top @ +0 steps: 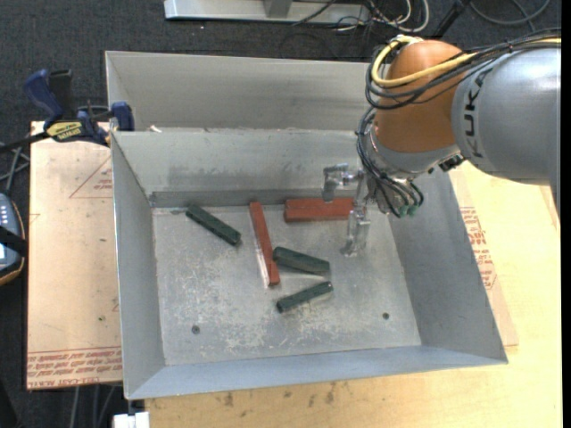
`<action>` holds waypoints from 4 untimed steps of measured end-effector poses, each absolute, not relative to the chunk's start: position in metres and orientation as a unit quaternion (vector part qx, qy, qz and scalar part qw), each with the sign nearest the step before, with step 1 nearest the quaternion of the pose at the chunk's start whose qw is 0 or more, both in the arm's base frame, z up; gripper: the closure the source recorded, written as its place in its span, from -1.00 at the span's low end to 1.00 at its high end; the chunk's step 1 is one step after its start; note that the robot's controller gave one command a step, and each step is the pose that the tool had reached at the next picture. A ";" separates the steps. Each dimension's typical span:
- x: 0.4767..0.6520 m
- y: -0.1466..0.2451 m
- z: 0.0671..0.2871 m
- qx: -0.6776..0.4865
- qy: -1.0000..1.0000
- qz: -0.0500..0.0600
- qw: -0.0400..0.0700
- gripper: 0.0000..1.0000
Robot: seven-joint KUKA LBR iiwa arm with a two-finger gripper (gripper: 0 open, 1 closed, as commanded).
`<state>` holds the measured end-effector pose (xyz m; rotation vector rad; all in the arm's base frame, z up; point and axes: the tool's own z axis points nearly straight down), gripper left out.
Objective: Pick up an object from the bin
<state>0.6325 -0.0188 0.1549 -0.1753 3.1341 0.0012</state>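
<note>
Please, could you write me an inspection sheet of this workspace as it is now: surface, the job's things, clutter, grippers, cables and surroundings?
Surface: bin, grey metal, floor scuffed with pale specks.
Job's things: red block near the back wall; red stick in the middle; three green bars, one on the left and two just right of the stick.
Clutter: a blue clamp at the bin's left edge and a blue handheld device at the far left.
Grippers: the gripper has its jaws open, apparently one on each side of the red block's right end; nothing lifted.
Cables: yellow and black cables loop over the arm's orange cover; more lie on the floor behind the bin.
Surroundings: dark carpet.
</note>
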 end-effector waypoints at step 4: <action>0.587 0.023 0.073 -0.027 1.000 0.001 0.000 1.00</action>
